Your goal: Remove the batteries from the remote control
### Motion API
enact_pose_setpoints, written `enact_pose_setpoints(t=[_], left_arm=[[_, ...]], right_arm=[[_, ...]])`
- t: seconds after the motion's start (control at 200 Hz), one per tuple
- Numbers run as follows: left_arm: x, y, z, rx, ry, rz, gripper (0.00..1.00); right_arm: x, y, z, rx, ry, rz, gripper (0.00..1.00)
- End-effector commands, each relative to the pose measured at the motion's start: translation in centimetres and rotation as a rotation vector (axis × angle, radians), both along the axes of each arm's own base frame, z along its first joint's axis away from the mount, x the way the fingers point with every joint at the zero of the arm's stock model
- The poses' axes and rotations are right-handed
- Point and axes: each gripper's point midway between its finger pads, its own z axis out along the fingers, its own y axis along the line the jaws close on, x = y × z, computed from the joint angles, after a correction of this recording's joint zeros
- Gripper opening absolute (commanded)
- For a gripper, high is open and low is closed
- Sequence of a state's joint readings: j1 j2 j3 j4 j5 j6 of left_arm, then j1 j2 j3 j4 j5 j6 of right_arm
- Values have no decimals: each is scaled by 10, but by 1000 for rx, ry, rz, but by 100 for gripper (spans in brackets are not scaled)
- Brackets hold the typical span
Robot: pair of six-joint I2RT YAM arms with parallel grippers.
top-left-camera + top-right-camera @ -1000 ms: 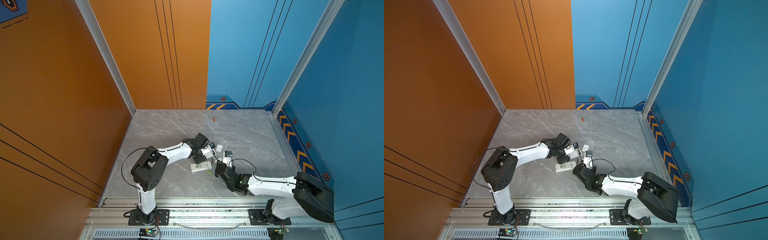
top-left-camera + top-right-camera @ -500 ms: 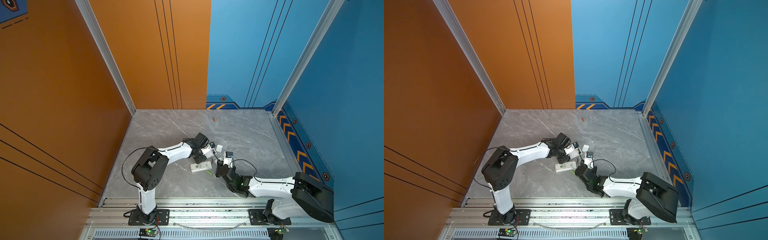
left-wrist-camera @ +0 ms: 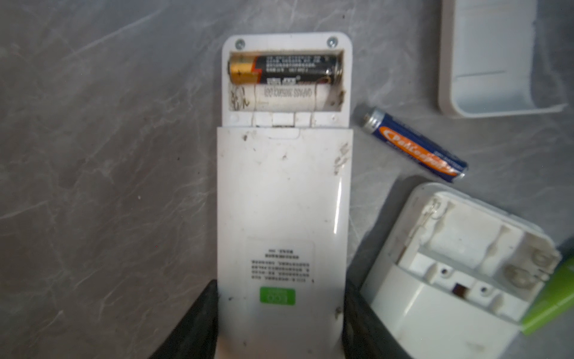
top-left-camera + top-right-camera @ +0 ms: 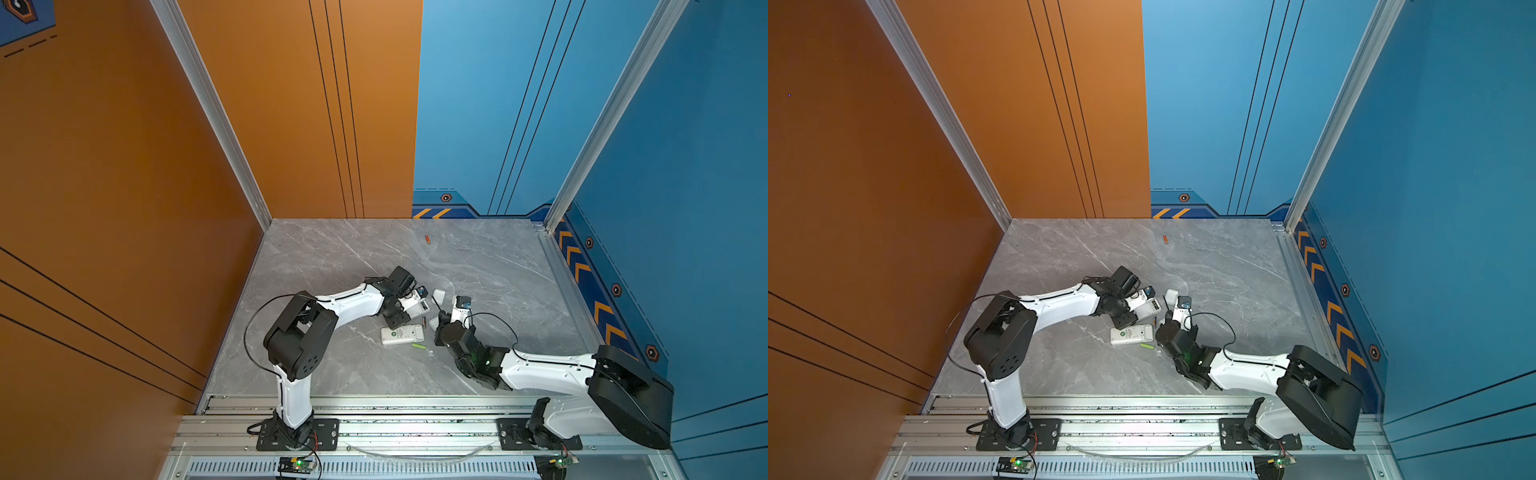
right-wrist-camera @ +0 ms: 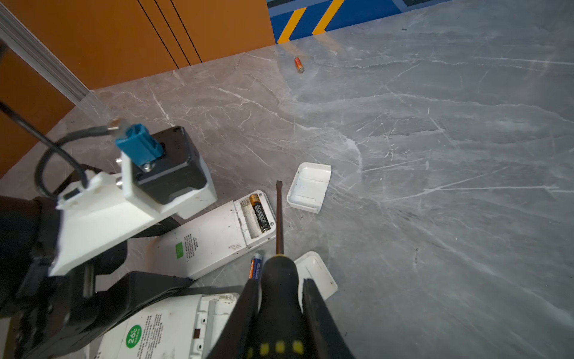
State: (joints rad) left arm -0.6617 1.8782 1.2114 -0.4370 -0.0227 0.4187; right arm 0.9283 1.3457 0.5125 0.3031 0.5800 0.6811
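- Left wrist: your left end effector [image 3: 281, 314] clamps the remote control [image 3: 281, 192]; a black battery [image 3: 285, 69] sits inside it.
- Your right end effector [image 5: 281, 310] grips the screwdriver [image 5: 278, 214] by its handle.

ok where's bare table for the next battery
Free: grey marble tabletop between the white plastic lid and the blue chevron wall; also between the orange-red battery and orange wall. Crowded: around the white plastic remote and lime green battery.
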Motion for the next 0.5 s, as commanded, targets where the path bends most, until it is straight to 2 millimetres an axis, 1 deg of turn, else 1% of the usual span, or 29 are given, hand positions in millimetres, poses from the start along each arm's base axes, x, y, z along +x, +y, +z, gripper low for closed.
enact_pose_setpoints(t=[0.0, 0.065, 0.12, 0.145, 0.165, 0.22, 0.235, 0.24, 0.265, 0.385, 0.44, 0.495], left_arm=[[-7, 19, -6, 83, -10, 17, 25], [-5, 21, -4, 93, -42, 14, 25], [-2, 23, -1, 102, -70, 12, 23], [-2, 23, 1, 106, -80, 10, 22], [-1, 24, 2, 110, -89, 10, 22], [1, 25, 5, 116, -107, 5, 22], [2, 25, 6, 117, -114, 5, 22], [2, 25, 6, 119, -116, 6, 22], [3, 25, 7, 122, -125, 0, 21], [5, 24, 11, 137, -147, -13, 21], [4, 24, 12, 139, -152, -17, 21], [3, 23, 11, 137, -153, -24, 21]], right_arm=[[-6, 0, -9, 30, 202, 85, 0], [-8, -4, -10, 54, 257, 113, 0], [-6, -4, 3, 48, 252, 147, 0], [-7, -5, 5, 33, 270, 160, 0], [-5, -4, 12, 28, 274, 176, 0], [-3, 0, 16, 28, 313, 227, 0], [-5, 5, 18, 39, 324, 255, 0], [-2, 2, 18, 42, 331, 246, 0], [1, 1, 18, 54, 354, 254, 0], [8, 7, 30, 41, 386, 318, 0], [10, 11, 32, 31, 411, 342, 0], [11, 14, 29, 14, 441, 362, 0]])
